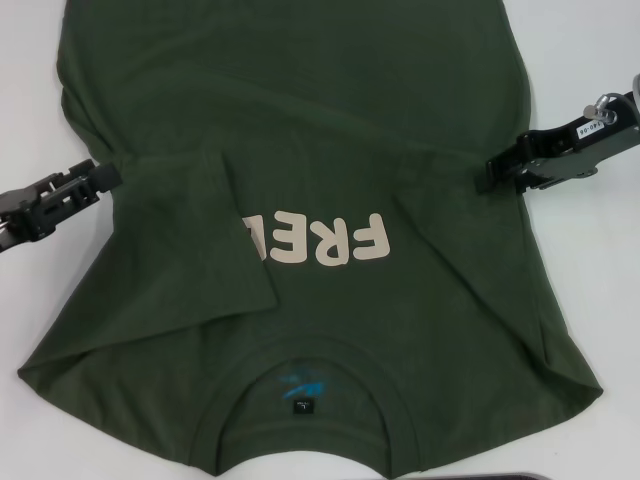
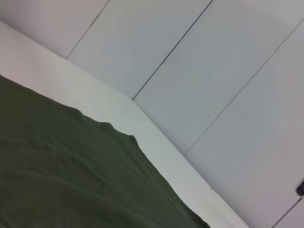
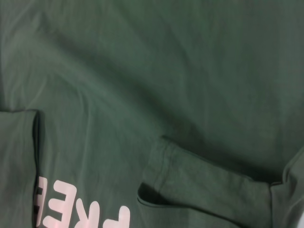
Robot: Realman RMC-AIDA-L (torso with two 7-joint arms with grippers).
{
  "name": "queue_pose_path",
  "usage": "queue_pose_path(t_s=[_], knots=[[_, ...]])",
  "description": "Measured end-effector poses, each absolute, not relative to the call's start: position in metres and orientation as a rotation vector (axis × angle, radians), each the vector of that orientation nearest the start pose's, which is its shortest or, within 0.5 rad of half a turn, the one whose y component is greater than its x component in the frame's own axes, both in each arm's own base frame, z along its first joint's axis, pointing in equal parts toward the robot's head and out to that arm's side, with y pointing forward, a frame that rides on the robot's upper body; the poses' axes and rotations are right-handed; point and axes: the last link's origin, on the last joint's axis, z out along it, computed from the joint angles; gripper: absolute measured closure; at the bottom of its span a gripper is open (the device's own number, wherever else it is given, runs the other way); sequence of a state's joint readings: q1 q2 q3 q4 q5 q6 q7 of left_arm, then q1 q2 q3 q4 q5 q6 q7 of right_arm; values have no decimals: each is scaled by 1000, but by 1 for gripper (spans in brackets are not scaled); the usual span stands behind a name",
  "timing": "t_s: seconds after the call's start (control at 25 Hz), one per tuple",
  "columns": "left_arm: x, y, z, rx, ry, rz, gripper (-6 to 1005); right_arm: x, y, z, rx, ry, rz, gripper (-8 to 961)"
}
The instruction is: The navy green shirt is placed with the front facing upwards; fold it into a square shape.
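Observation:
The navy green shirt [image 1: 330, 120] lies flat on the white table, front up, with its ribbed collar and neck label [image 1: 300, 390] at the near edge. One sleeve [image 1: 215, 240] is folded inward over the chest and covers the end of the cream letters [image 1: 330, 240]. My left gripper [image 1: 108, 175] sits at the shirt's left edge, level with the armpit. My right gripper [image 1: 488, 172] rests at the shirt's right side, over the cloth edge. The right wrist view shows shirt cloth [image 3: 166, 71], the letters [image 3: 80, 216] and a sleeve opening [image 3: 199, 185]. The left wrist view shows a shirt edge [image 2: 57, 166].
The white table [image 1: 30, 100] shows on both sides of the shirt. Its edge [image 2: 95, 95] and the pale wall panels [image 2: 213, 71] beyond it appear in the left wrist view. A dark object [image 1: 500, 476] pokes in at the near edge.

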State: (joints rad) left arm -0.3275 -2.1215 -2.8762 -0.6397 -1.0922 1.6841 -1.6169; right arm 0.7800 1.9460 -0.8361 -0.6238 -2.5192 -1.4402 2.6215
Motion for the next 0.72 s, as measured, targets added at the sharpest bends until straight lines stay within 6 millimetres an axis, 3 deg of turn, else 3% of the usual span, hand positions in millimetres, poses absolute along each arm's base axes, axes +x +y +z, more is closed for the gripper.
queue_pose_path(t_s=[0.2,0.4,0.72], knots=[[-331,262,27,-2213,-1278,-1053,446,267,385,19,-2240,1856,-100,453],[-331,263,27,-2215,-1280,-1057,446,264,384,16,-2260,1840,-149,544],[-330,264,26,-2217,-1279,-1058,445,261,386,15,-2265,1830,-162,812]])
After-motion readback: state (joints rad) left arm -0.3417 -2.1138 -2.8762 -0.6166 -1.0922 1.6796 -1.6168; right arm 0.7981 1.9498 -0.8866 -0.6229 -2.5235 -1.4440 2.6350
